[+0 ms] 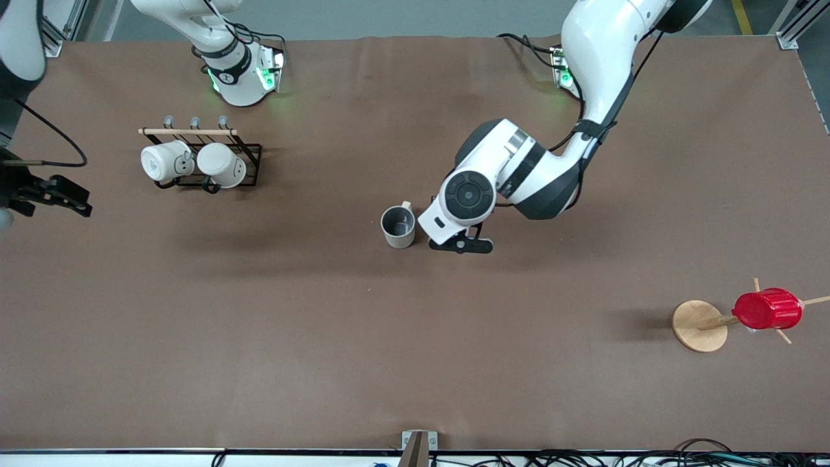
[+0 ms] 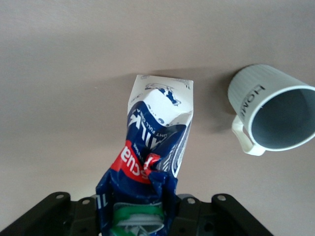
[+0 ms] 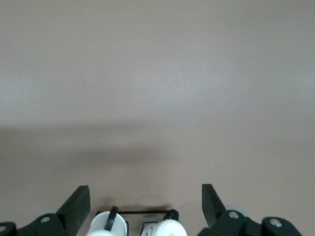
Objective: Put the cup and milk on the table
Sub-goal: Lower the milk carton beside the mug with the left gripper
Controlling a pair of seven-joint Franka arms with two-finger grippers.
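The front camera looks down across the table (image 1: 324, 337) (facing the robots); wrist cameras look closely downward.

Crowded mid-table: cup (image 1: 398, 227) just beside left gripper (image 1: 462, 244) clamping milk (image 2: 152, 147). Mug rack (image 1: 201, 159) near right arm's base; wooden stand (image 1: 700, 325) with red cup (image 1: 768, 309) toward left arm's end. Open table (image 1: 259, 357) nearer the camera.

Even bright overhead light; soft shadows on table (image 1: 324, 337) under arms; wrist views slightly soft, no glare.
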